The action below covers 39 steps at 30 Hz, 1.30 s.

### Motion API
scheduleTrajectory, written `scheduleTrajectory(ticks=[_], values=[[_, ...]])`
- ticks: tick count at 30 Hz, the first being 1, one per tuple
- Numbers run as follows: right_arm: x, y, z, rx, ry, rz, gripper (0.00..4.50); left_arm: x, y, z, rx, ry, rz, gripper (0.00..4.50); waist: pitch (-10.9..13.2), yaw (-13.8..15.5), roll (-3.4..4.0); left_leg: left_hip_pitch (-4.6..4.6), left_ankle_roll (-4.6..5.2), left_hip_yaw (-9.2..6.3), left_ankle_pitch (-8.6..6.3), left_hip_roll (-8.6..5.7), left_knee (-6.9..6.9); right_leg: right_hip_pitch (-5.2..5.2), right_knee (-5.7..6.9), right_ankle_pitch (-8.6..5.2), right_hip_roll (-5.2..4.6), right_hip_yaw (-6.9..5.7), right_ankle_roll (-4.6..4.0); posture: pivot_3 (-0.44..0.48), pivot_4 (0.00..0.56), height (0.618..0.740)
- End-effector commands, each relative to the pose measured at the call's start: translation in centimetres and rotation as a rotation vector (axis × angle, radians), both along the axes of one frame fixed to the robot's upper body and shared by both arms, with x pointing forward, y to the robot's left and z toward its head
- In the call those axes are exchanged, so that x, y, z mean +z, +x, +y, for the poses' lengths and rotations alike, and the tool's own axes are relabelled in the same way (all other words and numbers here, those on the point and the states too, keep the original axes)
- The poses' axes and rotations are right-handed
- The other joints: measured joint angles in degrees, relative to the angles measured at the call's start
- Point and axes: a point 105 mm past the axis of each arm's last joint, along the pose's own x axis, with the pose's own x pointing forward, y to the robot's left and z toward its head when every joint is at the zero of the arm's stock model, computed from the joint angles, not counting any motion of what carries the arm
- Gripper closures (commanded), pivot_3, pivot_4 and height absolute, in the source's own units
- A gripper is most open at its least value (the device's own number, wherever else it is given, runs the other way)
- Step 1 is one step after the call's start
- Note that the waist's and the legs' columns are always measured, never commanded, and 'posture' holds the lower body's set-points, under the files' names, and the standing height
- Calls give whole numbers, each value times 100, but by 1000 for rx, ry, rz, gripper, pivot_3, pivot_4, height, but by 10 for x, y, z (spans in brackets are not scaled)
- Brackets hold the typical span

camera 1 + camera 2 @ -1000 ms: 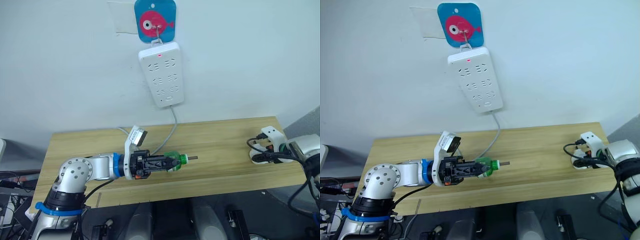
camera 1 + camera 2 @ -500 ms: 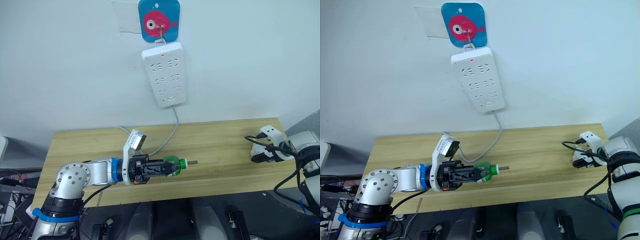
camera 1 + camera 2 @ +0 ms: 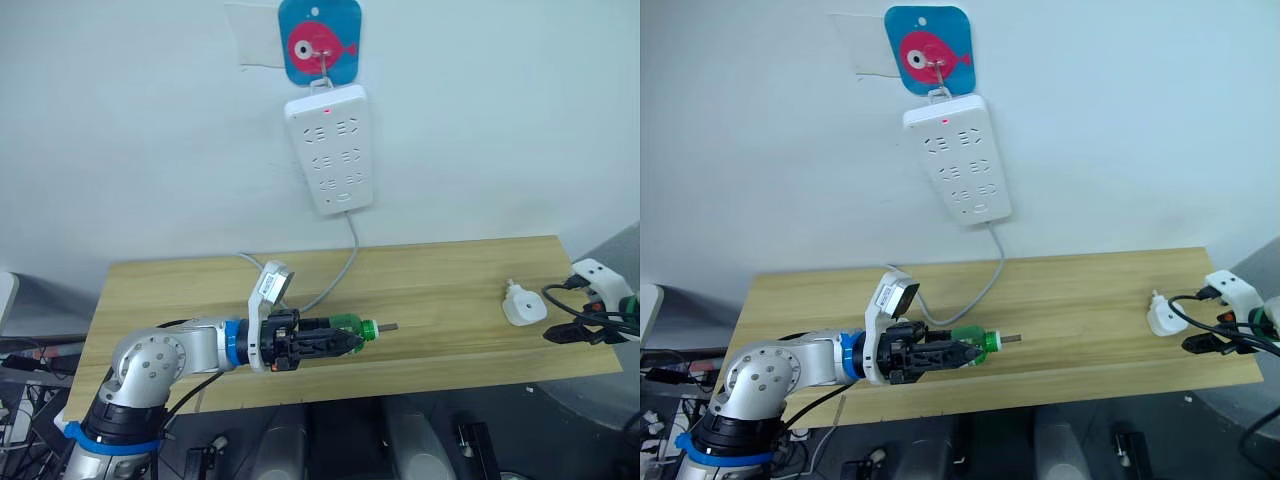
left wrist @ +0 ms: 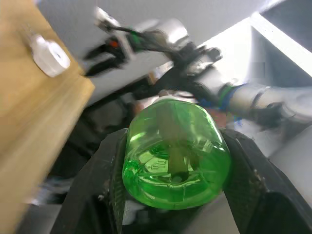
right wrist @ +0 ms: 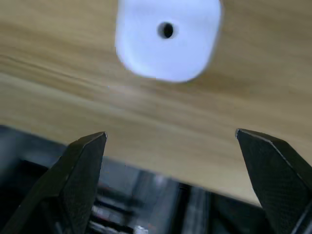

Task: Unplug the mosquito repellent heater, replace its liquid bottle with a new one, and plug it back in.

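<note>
A green liquid bottle [image 3: 347, 332] lies sideways well above the wooden table [image 3: 440, 275], its white neck and wick pointing right. My left gripper [image 3: 332, 340] is shut on it, and the left wrist view looks at the bottle's base [image 4: 174, 155] between the two fingers. The mosquito repellent heater [image 3: 523, 307], small, white and rounded, lies alone on the table near its right end. My right gripper [image 3: 561, 313] is open just to the right of it, above the table. In the right wrist view the heater [image 5: 168, 38] sits ahead of the spread fingers [image 5: 84, 163], untouched.
A white power strip [image 3: 330, 148] with a red light hangs on the wall from a blue fish hook [image 3: 318, 40]. Its grey cable [image 3: 335, 268] drops onto the table behind my left gripper. The table's front edge runs below both grippers.
My right gripper has let go of the heater and drawn back to the right. The heater now lies by itself on the table. The left gripper still holds the bottle in much the same place.
</note>
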Motion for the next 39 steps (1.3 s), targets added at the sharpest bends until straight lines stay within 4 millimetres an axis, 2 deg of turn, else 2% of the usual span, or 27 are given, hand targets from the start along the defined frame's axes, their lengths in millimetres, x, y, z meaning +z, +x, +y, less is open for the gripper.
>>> scheduleTrajectory(ticks=[1,2,4,6,8,12,16,19,24,34,36,39], values=[[43,-19,65,63,387,-105,66,4,2,-16,63,19,-355,2238,-5,-22,5,8,0,3,0,3,0,8,0,1,2,2,-1,-141,282,740],[48,-29,82,99,542,-141,66,6,11,-21,138,15,-463,2238,-9,-2,3,16,1,-1,-1,3,-2,17,-3,1,3,-2,-1,-144,279,740],[49,-42,99,116,709,-197,66,9,18,-27,220,-1,-583,2238,-9,46,1,26,1,-26,-2,5,-8,47,-22,1,7,-5,-2,-150,279,740],[42,-51,116,110,766,-240,66,6,18,-32,232,8,-665,2238,-9,127,2,22,2,-31,-2,-2,-7,51,-26,1,0,-5,-1,-154,278,740],[38,-58,138,103,837,-291,66,1,20,-36,248,15,-663,2238,-10,152,2,21,10,-22,-7,-9,-3,50,-27,0,-6,-2,-1,-155,275,740],[46,-51,175,-60,985,-421,66,3,33,-42,317,22,-690,2238,-12,117,7,21,11,-14,-7,-9,-1,44,-19,2,-5,-6,5,-157,276,740],[62,-38,207,-241,1127,-385,66,10,45,-51,373,15,-717,2238,-14,-10,5,18,11,-11,-7,-8,1,41,-17,3,-3,-11,9,-164,271,740],[67,-27,214,-345,1155,-367,66,14,43,-58,358,0,-744,2238,-15,-36,5,19,11,-12,-6,-6,0,39,-16,2,4,-14,9,-159,275,740],[76,-20,227,-405,1217,-339,66,17,39,-64,354,-11,-778,2238,-14,-39,5,19,11,-20,-6,-3,-4,37,-18,0,10,-15,12,-156,282,740],[79,-15,232,-423,1220,-339,66,17,41,-67,378,-9,-769,2238,-14,-23,5,19,11,-21,-6,-5,-2,38,-17,0,10,-14,12,-154,290,740],[78,-13,228,-438,1213,-341,628,16,41,-66,383,-9,-764,2238,-14,-23,5,19,11,-20,-6,-5,-2,38,-17,0,10,-13,12,-154,290,740],[77,-13,226,-450,1205,-345,1726,17,40,-67,380,-10,-764,2238,-14,-23,5,19,11,-20,-6,-4,-1,38,-17,0,10,-12,12,-160,294,740]])
